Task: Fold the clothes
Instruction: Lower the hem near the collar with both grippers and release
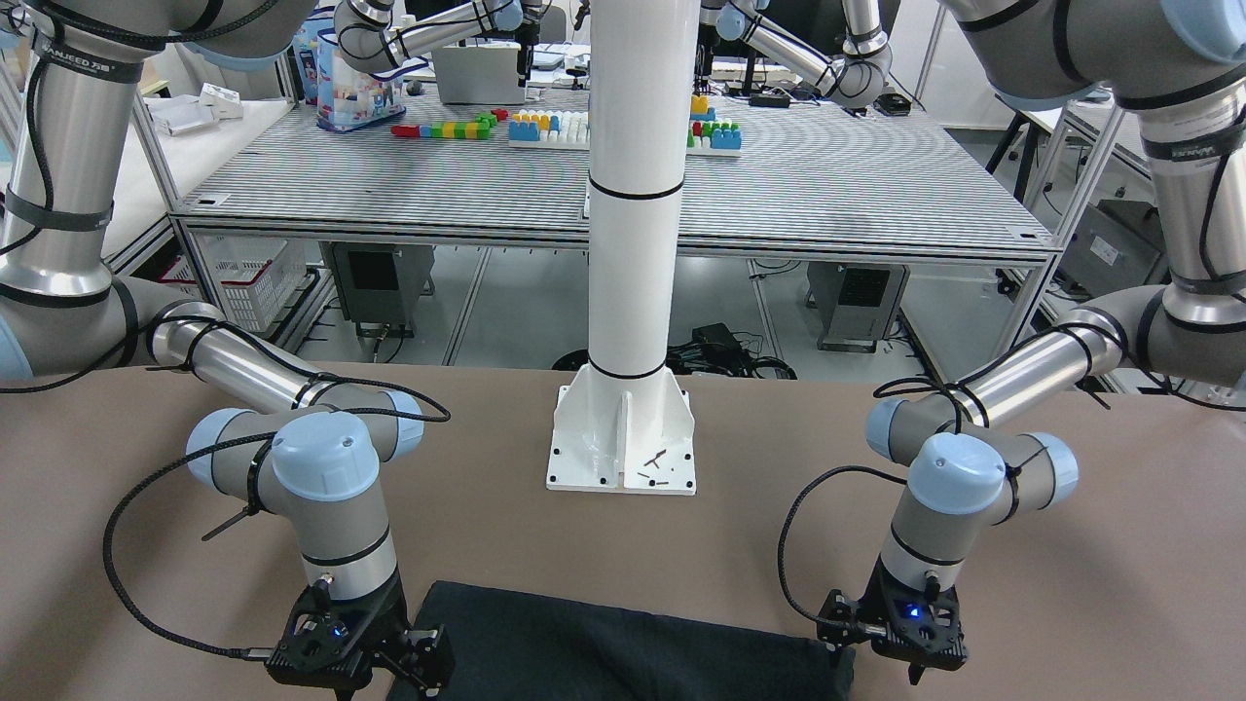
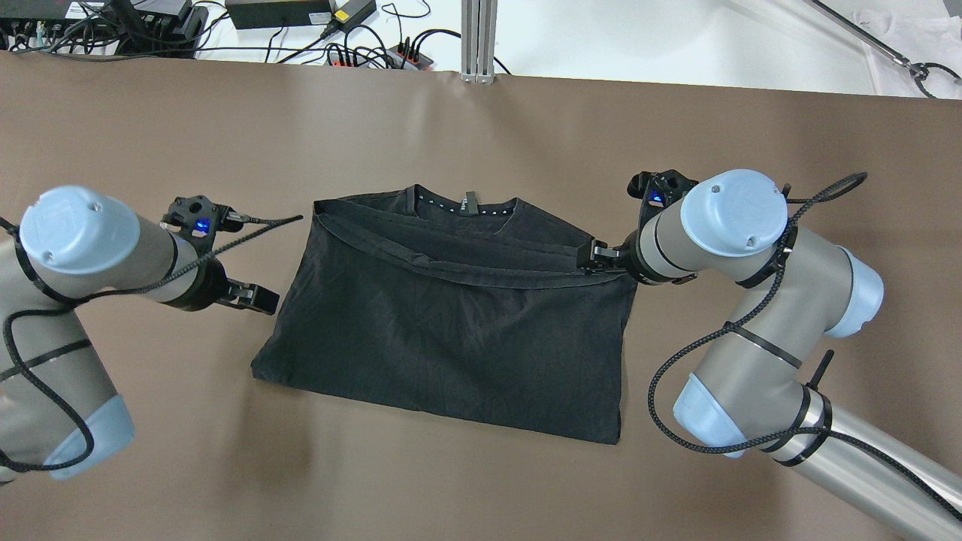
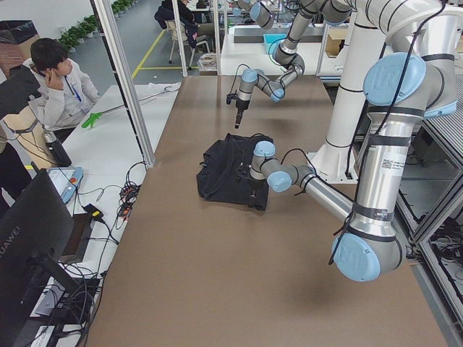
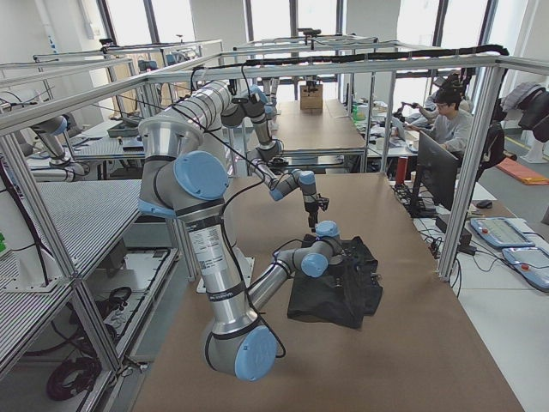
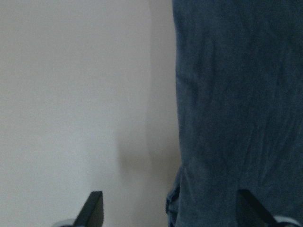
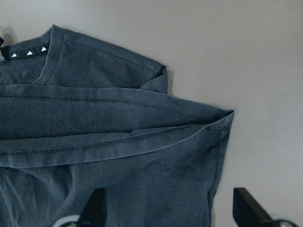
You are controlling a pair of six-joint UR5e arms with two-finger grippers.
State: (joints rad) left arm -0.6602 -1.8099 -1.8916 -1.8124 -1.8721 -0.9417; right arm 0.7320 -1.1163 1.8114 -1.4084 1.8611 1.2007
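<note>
- clothes (image 2: 451,330): dark garment lying flat mid-bench (image 2: 481,128), btwn the two arms. Lower part is doubled up, so the hem (image 6: 94,142) sits just below the collar (image 2: 466,204).
- Long axis runs side to side, i.e. claw to claw. Short axis runs front to back.
- left claw (image 5: 170,215): wide open, nothing held. It straddles the garment's left side edge approx halfway along, one finger over bare bench & the other over fabric. The cloth lies inward of it, toward the robot's right.
- right claw (image 6: 168,213): also spread wide, empty. It's at the opposite side edge but further from the robot, by the corner where the hem ends. That edge falls btwn its fingers, w/ the bulk of the fabric toward the robot's left.
- So the claws aren't level w/ each other: right one at the far corner, left one mid-edge. Neither is clearly nearer, both are right at an edge.
- Can't tell if the fingertips touch the fabric or hang just over it.
- Judgement: first fold looks done. Next is prob a pinch on the side edge(s) to fold across the long axis. Layers are stacked at the right corner, so a shallow pinch might catch only the top ones.
</note>
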